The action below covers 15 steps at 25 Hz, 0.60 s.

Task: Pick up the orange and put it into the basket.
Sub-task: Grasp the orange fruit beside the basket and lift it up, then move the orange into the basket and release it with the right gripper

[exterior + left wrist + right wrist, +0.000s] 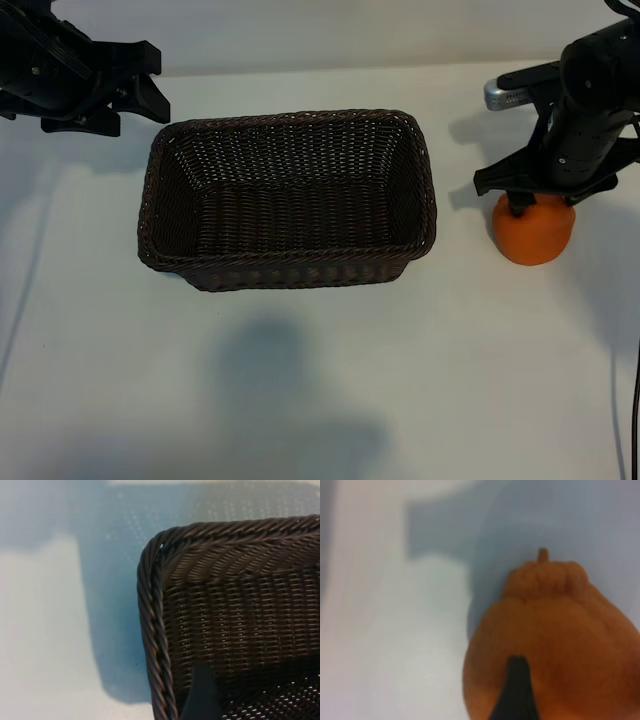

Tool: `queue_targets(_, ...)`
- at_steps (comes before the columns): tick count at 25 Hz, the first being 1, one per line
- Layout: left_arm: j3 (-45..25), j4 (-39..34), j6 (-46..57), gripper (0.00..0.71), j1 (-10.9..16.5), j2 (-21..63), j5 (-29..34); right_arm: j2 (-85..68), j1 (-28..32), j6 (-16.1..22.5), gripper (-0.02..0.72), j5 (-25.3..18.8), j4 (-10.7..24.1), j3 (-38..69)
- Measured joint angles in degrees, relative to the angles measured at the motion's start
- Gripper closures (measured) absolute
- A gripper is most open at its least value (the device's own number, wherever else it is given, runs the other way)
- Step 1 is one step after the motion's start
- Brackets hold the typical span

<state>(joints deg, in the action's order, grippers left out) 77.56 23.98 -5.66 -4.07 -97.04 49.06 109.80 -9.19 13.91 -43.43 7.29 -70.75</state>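
Orange [534, 235] partly hidden beneath spread right gripper [545, 192], basket [290, 125] alongside, left gripper [150, 100] spread.

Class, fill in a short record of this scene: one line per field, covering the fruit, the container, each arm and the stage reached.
orange: on the table, right of the basket, outside it
basket: mid-table, nothing visible inside
right gripper: open, directly over the orange
left gripper: open, idle near the basket's far left corner
stage: orange not yet lifted

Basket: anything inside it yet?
No. In the exterior view the basket shows only bare weave inside; the orange sits on the table to its right.
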Motion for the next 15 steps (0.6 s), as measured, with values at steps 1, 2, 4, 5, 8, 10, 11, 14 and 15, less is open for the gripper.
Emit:
queue_targets(1, 0.0, -0.05, 0.0, 0.119, 0.0, 0.0, 0.0, 0.05, 0.05, 0.0, 0.163, 0.06, 0.0, 0.0)
queue_targets(2, 0.0, -0.05, 0.0, 0.119, 0.0, 0.0, 0.0, 0.05, 0.12, 0.0, 0.189, 0.1, 0.0, 0.0)
queue_targets(4, 0.0, -0.05, 0.0, 0.119, 0.0, 0.0, 0.0, 0.12, 0.12, 0.0, 0.27, 0.1, 0.0, 0.0)
queue_targets(5, 0.0, -0.05, 0.0, 0.119, 0.0, 0.0, 0.0, 0.14, 0.12, 0.0, 0.331, 0.1, 0.0, 0.0)
queue_targets(8, 0.0, -0.05, 0.0, 0.119, 0.0, 0.0, 0.0, 0.25, 0.12, 0.0, 0.537, 0.1, -0.05, 0.0)
queue_targets(10, 0.0, -0.06, 0.0, 0.119, 0.0, 0.0, 0.0, 0.25, 0.12, 0.0, 0.629, 0.1, -0.05, 0.0)
queue_targets(11, 0.0, -0.06, 0.0, 0.119, 0.0, 0.0, 0.0, 0.25, 0.12, 0.0, 0.647, 0.04, -0.05, 0.0)
queue_targets(14, 0.0, -0.11, 0.0, 0.119, 0.0, 0.0, 0.0, 0.25, 0.12, 0.0, 0.655, -0.21, -0.05, 0.0)
queue_targets(15, 0.0, -0.11, 0.0, 0.119, 0.0, 0.0, 0.0, 0.25, 0.12, 0.0, 0.655, -0.28, 0.01, 0.0)
